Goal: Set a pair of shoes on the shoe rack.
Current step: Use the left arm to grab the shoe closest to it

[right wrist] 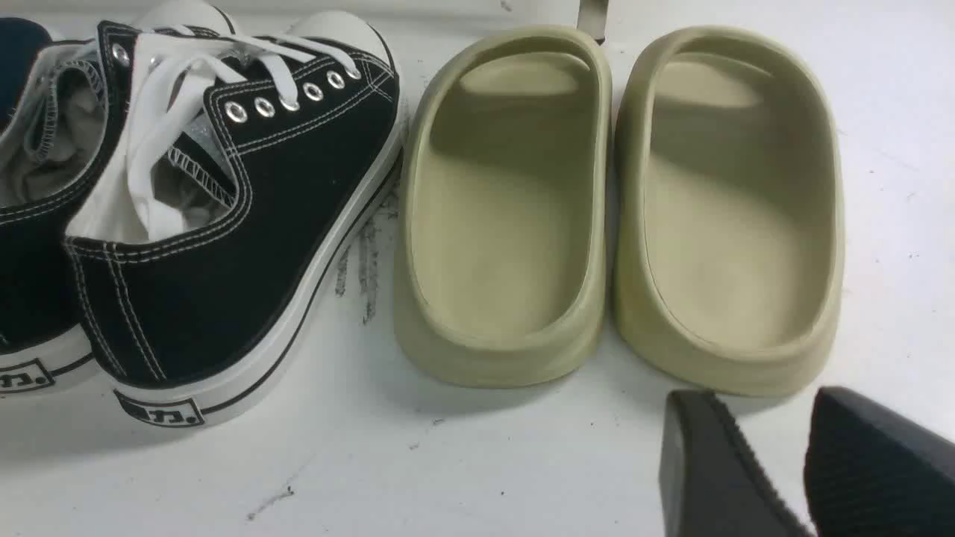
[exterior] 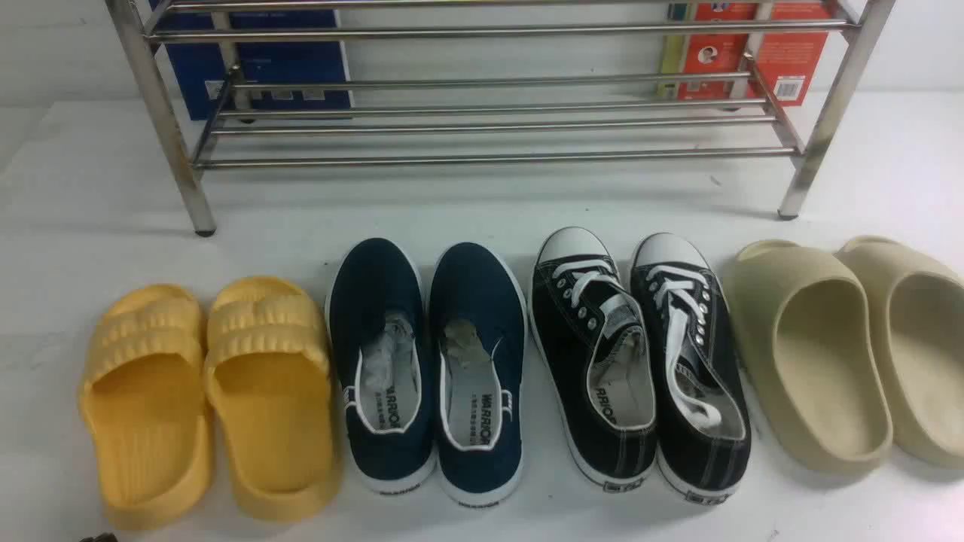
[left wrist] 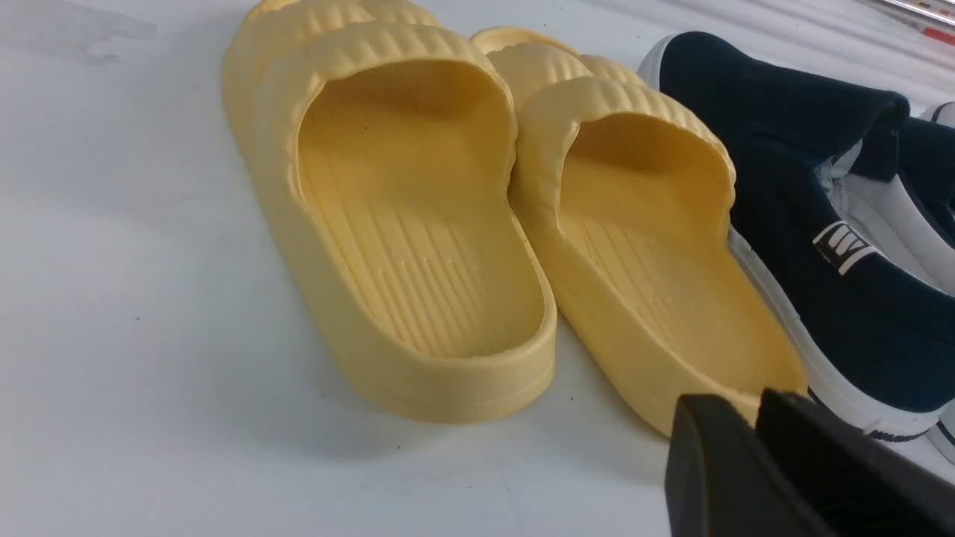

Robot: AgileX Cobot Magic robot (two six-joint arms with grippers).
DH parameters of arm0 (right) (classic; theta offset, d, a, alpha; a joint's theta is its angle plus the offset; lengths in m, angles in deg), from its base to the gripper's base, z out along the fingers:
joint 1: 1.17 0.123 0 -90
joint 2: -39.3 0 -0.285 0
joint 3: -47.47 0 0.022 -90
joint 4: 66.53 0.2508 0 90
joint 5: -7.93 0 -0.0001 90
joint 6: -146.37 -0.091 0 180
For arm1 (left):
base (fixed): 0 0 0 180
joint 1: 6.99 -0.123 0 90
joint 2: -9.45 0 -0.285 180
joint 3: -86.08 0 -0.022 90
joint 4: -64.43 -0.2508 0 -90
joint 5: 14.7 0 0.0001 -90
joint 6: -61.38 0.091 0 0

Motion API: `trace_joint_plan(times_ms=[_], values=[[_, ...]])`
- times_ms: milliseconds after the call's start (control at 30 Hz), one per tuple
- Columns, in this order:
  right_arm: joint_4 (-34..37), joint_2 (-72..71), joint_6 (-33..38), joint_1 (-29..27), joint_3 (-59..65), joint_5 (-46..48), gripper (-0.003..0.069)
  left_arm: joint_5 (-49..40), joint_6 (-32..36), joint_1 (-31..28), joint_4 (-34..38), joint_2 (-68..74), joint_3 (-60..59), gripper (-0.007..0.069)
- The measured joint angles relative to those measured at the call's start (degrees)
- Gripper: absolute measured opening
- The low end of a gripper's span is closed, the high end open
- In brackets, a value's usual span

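Note:
The pair of navy-blue slip-on shoes stands side by side on the white table, left shoe and right shoe, toes toward the shoe rack. The silver rack of steel tubes stands at the back, and its bars hold nothing. In the left wrist view my left gripper is slightly open and empty. It is low over the table, behind the heel of a yellow slide, with the navy shoe just beside it. My right gripper is slightly open and empty, behind the heels of the beige slides.
A pair of yellow slides lies left of the navy shoes. Black lace-up sneakers lie to their right, then beige slides. A blue box and a red box stand behind the rack.

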Motion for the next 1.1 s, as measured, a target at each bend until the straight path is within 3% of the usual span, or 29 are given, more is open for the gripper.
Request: trace_joint_plan(times_ms=[867,1100], values=[[0.0,0.0,0.0,0.0,0.0,0.0,0.0239,1.2,-0.2,0.0,-0.1,0.0,0.0,0.0108],[0.0,0.0,0.0,0.0,0.0,0.0,0.0239,18.0,-11.9,0.0,21.0,0.0,0.0,0.0112]])
